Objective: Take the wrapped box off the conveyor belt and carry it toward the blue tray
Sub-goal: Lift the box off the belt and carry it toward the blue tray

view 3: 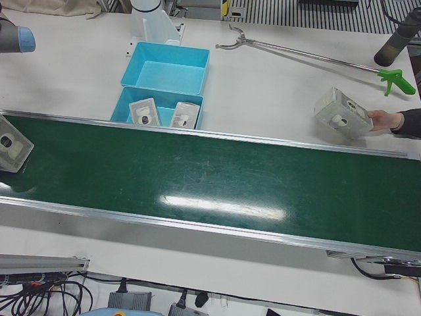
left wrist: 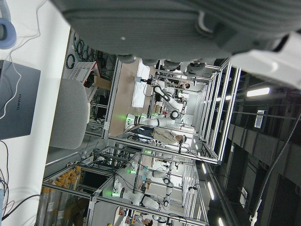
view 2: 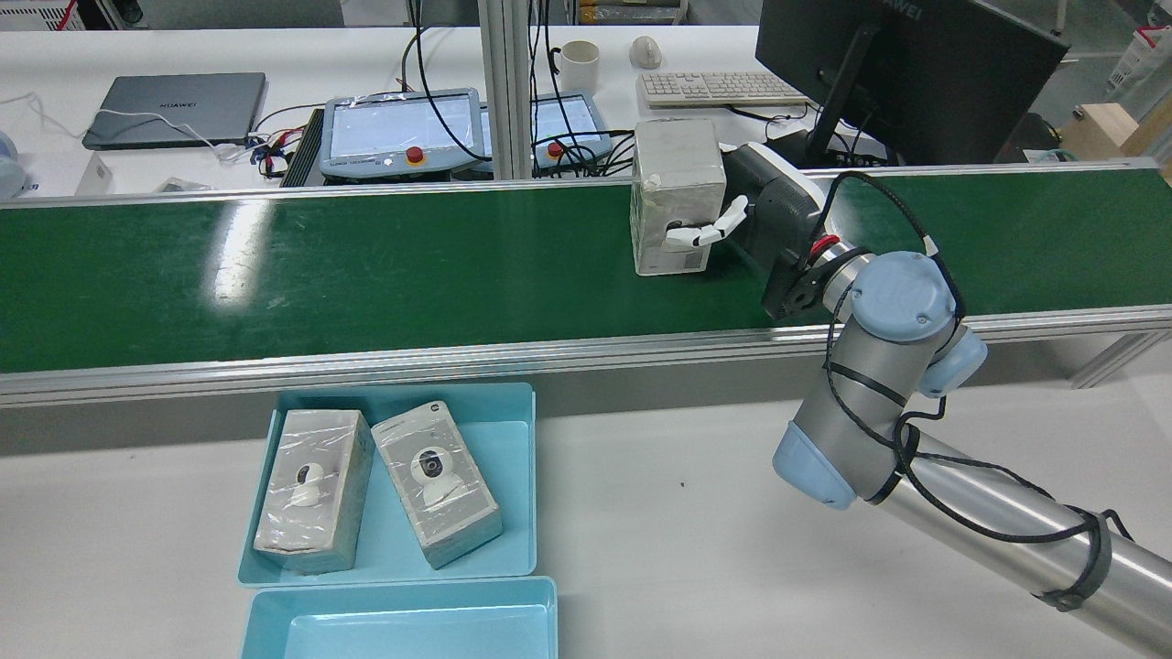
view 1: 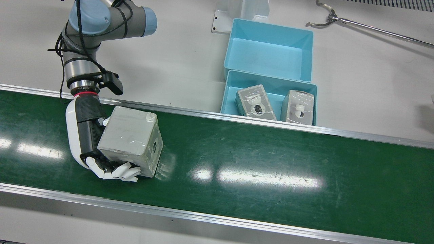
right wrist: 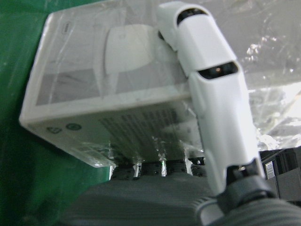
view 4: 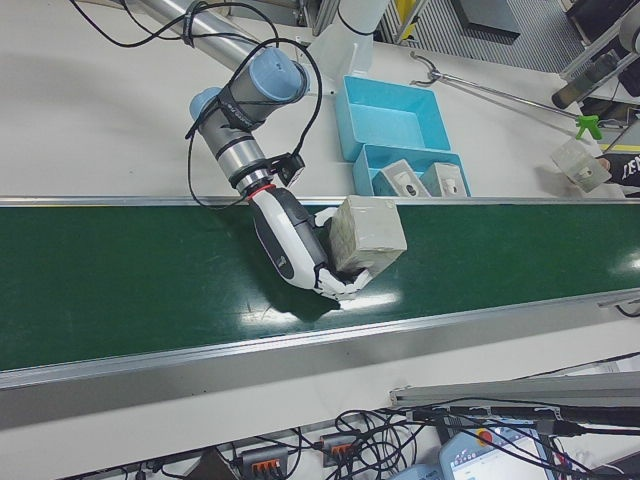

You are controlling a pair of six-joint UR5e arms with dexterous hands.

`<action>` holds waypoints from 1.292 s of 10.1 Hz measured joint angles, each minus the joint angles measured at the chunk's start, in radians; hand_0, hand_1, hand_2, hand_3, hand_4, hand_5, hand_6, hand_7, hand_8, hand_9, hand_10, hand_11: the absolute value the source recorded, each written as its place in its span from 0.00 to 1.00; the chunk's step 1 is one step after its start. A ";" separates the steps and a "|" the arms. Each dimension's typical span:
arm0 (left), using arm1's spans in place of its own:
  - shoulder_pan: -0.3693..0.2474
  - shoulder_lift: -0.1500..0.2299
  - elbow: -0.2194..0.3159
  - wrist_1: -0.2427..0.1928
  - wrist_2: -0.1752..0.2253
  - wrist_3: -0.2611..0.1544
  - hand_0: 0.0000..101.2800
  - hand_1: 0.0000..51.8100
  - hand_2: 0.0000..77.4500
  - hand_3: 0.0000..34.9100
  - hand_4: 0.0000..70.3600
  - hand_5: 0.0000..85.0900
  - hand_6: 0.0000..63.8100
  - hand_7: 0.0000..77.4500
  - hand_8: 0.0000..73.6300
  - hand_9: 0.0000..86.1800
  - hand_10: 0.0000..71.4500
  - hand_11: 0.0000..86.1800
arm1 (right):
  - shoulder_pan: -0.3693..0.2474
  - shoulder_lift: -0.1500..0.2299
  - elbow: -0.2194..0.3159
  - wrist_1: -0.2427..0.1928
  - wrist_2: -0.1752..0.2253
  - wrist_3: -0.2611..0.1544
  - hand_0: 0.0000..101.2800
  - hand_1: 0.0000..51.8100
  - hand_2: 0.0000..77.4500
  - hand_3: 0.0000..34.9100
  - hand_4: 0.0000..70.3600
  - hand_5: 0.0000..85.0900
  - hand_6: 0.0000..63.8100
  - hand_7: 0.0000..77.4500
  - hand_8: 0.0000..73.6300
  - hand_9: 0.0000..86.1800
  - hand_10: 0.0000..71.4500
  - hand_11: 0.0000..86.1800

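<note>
While the right hand point(view 1: 101, 149) clasps the wrapped box point(view 1: 130, 140) over the conveyor belt point(view 1: 271, 162), keep it level, carrying toward two o'clock to the blue tray point(view 1: 234, 84); the left hand is open, though whether it's moving can't be told.

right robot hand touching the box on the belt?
Touching. In the right hand view a finger lies flat on the box; the front view shows the right robot hand wrapping its edge.
</note>
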 joint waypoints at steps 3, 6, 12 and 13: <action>0.000 0.000 0.000 0.000 0.000 0.000 0.00 0.00 0.01 0.00 0.00 0.01 0.01 0.01 0.01 0.00 0.01 0.01 | 0.012 0.027 0.072 -0.033 -0.007 0.001 0.55 0.08 0.47 0.02 0.37 0.65 0.56 0.45 0.56 0.44 0.51 0.37; 0.000 0.000 0.000 0.000 0.000 0.000 0.00 0.00 0.01 0.00 0.00 0.01 0.01 0.01 0.01 0.00 0.01 0.01 | -0.068 0.128 0.121 -0.106 -0.045 0.006 0.54 0.08 0.47 0.01 0.40 0.71 0.62 0.48 0.63 0.47 0.60 0.38; 0.000 0.000 0.000 0.000 0.000 0.000 0.00 0.00 0.01 0.00 0.00 0.01 0.01 0.01 0.01 0.01 0.00 0.01 | -0.275 0.267 0.117 -0.141 -0.058 0.004 0.54 0.02 0.49 0.01 0.40 0.74 0.66 0.49 0.67 0.47 0.63 0.38; 0.000 0.000 0.000 0.000 0.000 0.000 0.00 0.00 0.01 0.00 0.00 0.01 0.01 0.01 0.01 0.01 0.00 0.01 | -0.293 0.274 0.115 -0.144 -0.063 0.003 0.54 0.02 0.49 0.01 0.40 0.74 0.66 0.49 0.67 0.47 0.63 0.38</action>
